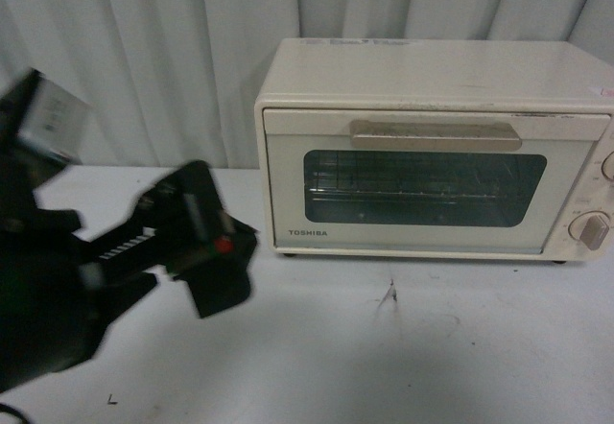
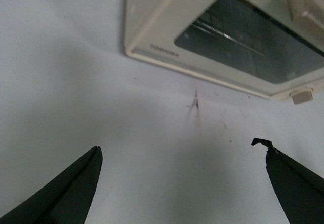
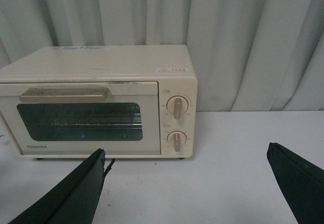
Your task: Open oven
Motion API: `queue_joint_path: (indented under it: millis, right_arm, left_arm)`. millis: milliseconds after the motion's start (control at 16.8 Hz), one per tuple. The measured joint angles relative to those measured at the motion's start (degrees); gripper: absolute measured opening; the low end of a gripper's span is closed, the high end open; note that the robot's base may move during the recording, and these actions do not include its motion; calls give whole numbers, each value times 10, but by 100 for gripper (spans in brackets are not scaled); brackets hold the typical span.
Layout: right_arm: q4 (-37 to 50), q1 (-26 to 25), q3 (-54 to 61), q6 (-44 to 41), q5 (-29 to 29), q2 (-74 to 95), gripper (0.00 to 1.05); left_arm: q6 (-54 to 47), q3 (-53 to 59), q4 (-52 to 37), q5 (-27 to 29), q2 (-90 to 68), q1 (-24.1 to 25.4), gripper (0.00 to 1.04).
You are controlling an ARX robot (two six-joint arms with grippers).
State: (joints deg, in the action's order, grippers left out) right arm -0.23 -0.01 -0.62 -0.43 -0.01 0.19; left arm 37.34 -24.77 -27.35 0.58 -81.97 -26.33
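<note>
Progress: nothing done, door seen closed | cream-white boxy toaster oven placed far back on white table, flat bar handle untouched | left gripper, right gripper: jaws spread, nothing grasped.

White table, cream oven on it, dark scuff just before.

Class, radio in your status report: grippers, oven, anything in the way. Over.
Left gripper open, empty, short of oven. Right gripper open, empty. Door shut, handle untouched. No obstruction seen.
</note>
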Motion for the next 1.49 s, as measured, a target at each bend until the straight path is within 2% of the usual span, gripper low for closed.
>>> queue_joint_path:
  millis: [119, 358, 894, 1073, 1490]
  right_arm:
    - [0, 0, 0, 0, 0, 0, 98]
    - [0, 0, 0, 0, 0, 0, 98]
    - [0, 0, 0, 0, 0, 0, 98]
    - [0, 0, 0, 0, 0, 0, 98]
    - [0, 0, 0, 0, 0, 0, 98]
  left_arm:
    - [56, -29, -47, -9, -101, -44, 98]
    - [159, -70, -120, -34, -208, -88, 98]
    - [433, -143, -247, -45, -380, -84, 98]
    - [467, -143, -280, -42, -413, -85, 98]
    - [473, -143, -289, -44, -425, -82, 98]
